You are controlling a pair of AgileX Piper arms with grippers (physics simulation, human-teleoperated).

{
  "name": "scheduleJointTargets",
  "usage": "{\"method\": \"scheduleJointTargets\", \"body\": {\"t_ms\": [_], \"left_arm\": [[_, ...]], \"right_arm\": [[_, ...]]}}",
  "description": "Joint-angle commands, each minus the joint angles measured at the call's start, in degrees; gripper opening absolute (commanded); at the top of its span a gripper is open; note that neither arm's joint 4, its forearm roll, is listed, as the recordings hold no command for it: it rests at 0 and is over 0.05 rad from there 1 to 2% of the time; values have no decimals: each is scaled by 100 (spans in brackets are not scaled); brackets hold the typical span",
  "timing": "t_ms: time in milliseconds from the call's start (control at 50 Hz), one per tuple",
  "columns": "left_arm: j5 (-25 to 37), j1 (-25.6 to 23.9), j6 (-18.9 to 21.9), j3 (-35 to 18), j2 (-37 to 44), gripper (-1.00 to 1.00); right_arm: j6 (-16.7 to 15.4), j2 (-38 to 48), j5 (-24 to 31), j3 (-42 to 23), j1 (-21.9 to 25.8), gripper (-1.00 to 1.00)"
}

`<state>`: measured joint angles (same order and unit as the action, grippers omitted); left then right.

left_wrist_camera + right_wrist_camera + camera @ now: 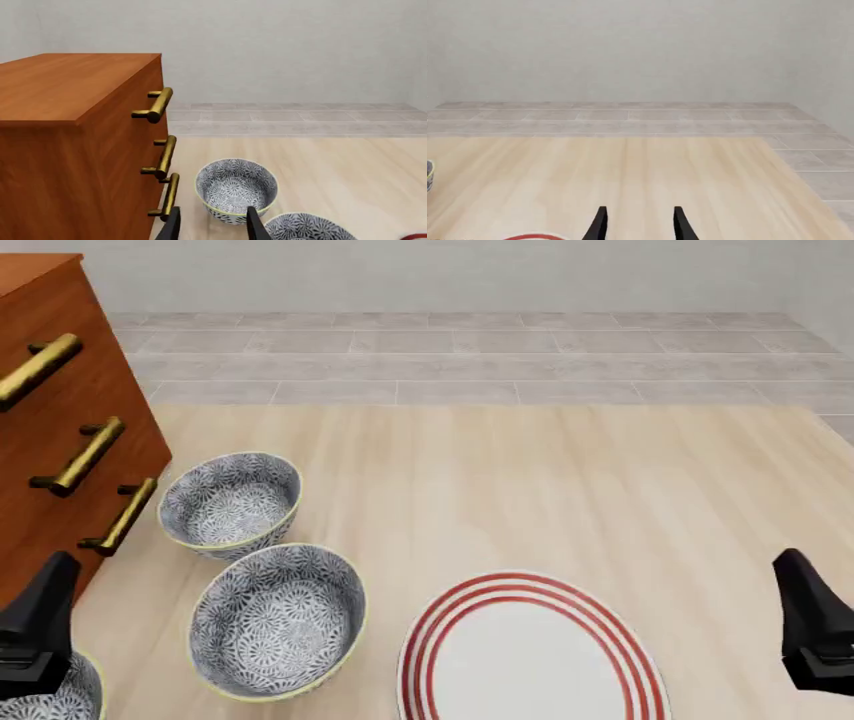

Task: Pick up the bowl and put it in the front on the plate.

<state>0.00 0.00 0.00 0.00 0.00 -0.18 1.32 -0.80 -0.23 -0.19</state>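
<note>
Three blue-and-white floral bowls stand in a row beside the cabinet: a far bowl (230, 502), a middle bowl (278, 620), and a near bowl (47, 702) cut off by the bottom left corner. The white plate (534, 655) with red rings lies at the front centre, to the right of the middle bowl. My left gripper (38, 628) hovers open over the near bowl. In the left wrist view, the left gripper (213, 215) points at the far bowl (235, 187), with the middle bowl (307, 229) beside it. My right gripper (811, 625) (639, 217) is open and empty, to the right of the plate.
A wooden drawer cabinet (54, 420) (73, 140) with brass handles (160, 159) stands on the left, close to the bowls. The light wooden table (534, 490) ends at a tiled floor strip (467, 360) before the wall.
</note>
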Motion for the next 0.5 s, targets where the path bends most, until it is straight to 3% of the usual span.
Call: {"method": "scheduleJointTargets", "body": {"t_ms": [20, 180, 240, 280, 380, 460, 500], "left_arm": [[0, 0, 0, 0, 0, 100], [0, 0, 0, 0, 0, 100], [0, 0, 0, 0, 0, 100], [0, 0, 0, 0, 0, 100], [0, 0, 0, 0, 0, 100], [0, 0, 0, 0, 0, 100], [0, 0, 0, 0, 0, 100]], "right_arm": [[-88, -48, 30, -7, 78, 100], [-262, 159, -33, -228, 173, 100], [-489, 580, -316, -295, 201, 100], [-426, 801, -353, -498, 213, 100], [-913, 1421, -418, -965, 242, 100], [-890, 1800, -400, -1308, 129, 100], [-1055, 1931, -439, -1393, 150, 100]]}}
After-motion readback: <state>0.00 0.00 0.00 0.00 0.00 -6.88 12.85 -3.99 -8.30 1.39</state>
